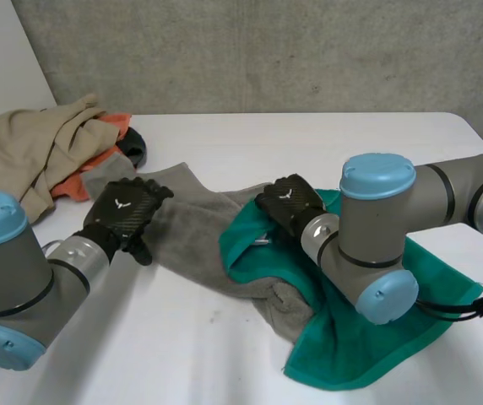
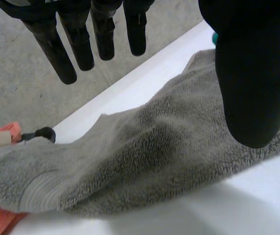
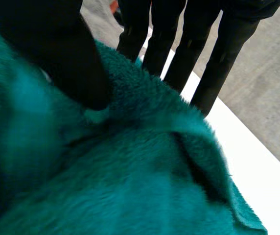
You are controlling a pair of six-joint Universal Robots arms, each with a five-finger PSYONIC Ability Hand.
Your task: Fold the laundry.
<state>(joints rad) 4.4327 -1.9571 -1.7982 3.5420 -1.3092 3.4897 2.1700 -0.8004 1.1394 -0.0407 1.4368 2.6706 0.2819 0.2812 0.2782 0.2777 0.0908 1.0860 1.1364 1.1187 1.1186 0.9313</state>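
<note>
The right hand (image 1: 288, 202) pinches the far-left edge of the green towel (image 1: 368, 346), probably to lift it off the grey towel (image 1: 191, 232). The left hand (image 1: 123, 215) hovers open over that towel's left end.

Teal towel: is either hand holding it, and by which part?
Yes, it seems: the right hand pinches a raised fold of the teal towel between thumb and straight fingers, near its edge beside the grey towel. The left hand holds nothing.
</note>
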